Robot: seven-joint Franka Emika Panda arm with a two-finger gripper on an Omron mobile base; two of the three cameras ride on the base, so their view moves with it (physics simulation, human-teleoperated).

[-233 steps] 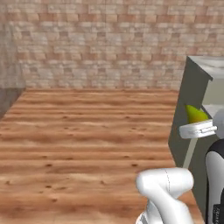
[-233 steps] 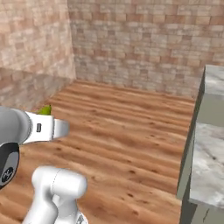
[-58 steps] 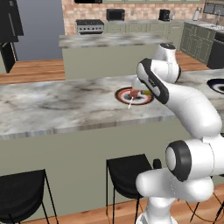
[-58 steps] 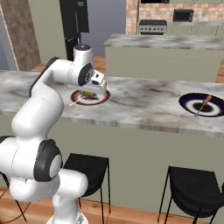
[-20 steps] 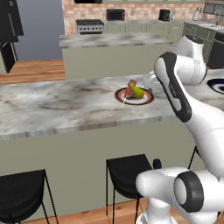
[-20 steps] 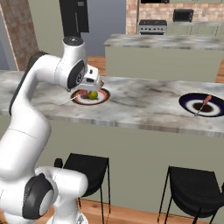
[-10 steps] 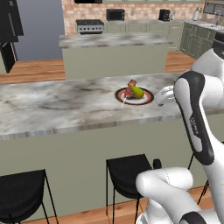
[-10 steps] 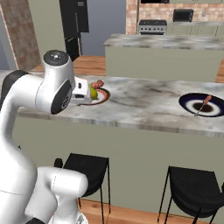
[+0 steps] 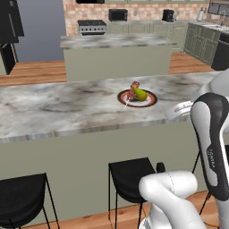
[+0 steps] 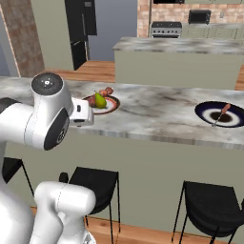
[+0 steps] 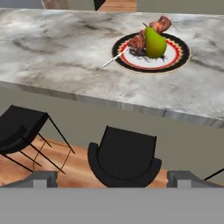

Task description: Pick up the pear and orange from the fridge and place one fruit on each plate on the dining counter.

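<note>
Pear [image 11: 155, 41] on the red-rimmed plate [image 11: 177, 58], so that's one fruit delivered, and you're between the two halves of the job. It sits beside the meat skewer [image 11: 142, 38], touching or nearly touching the meat, on the dining counter [image 11: 57, 52]. Your gripper [image 11: 112, 178] sits back off the counter's edge, out over the black stools [image 11: 123, 157], jaws spread wide with nothing between them.

Look at how the pear sits: tilted well off upright, long axis clearly slanted, pointed tip up. The skewer runs on a slant across the plate, its bare stick poking out over the rim onto the marble.

Over in the right base view, the navy-rimmed plate [image 10: 228, 116] farther along the same counter carries only its own skewer [image 10: 220, 114], no fruit on it. By my reading, the orange is your next errand: you'll need to drive the base to the black fridge [image 10: 80, 29] across the room, reach in with the fingers parted, and bring the fruit to that navy plate.
</note>
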